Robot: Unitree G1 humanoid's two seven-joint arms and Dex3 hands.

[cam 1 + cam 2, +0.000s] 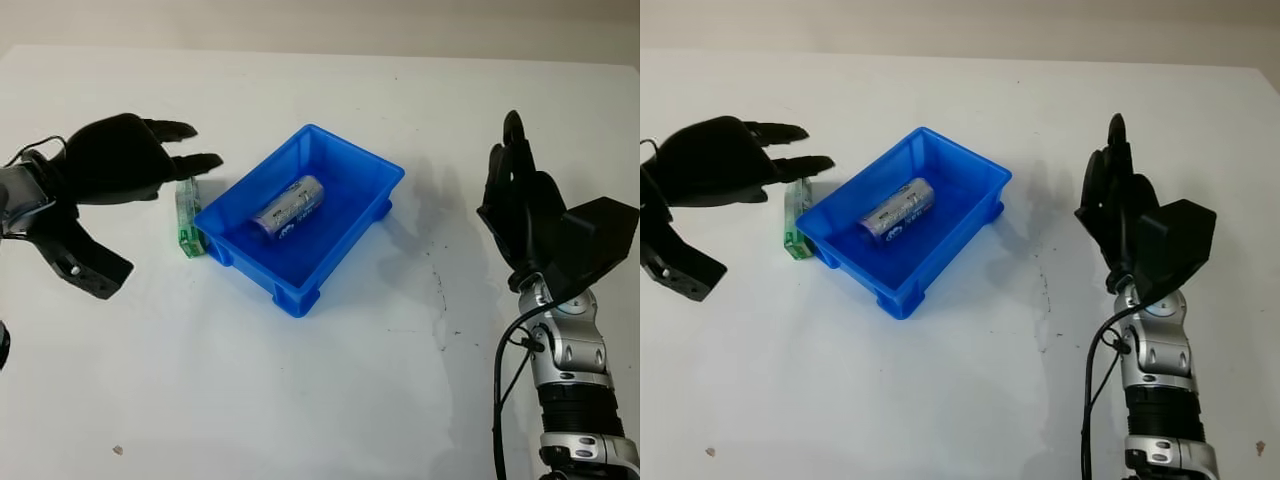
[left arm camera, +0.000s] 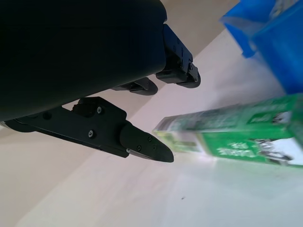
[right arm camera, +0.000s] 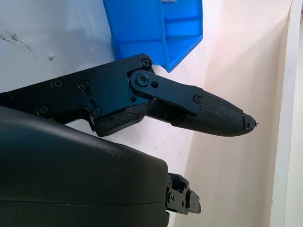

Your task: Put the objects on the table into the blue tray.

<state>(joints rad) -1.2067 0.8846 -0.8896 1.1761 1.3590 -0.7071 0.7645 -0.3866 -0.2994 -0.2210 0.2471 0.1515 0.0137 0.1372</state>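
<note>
Box (image 1: 188,218), green and clear, narrow: on the white counter (image 1: 320,380), just beside the tray's left corner; whether it touches the tray wall cannot be told. In the left wrist view the box (image 2: 236,135) lies close under the fingers (image 2: 142,146), with a gap between them.

Tray (image 1: 352,160), blue, rectangular, set at an angle near the counter's middle. Contents: one silver can (image 1: 290,206) with blue print, lying on its side on the tray floor.

Left hand (image 1: 120,160), black: over the counter at the left, above and just left of the box, fingers pointing toward the tray. Open, holding nothing; fingertips sit near the box's top end without gripping it.

Right hand (image 1: 520,205), black: raised at the right side of the counter, well apart from the tray, fingers pointing away from the robot. Open, holding nothing.

Counter: small dark specks to the right of the tray and one near the front left edge.
</note>
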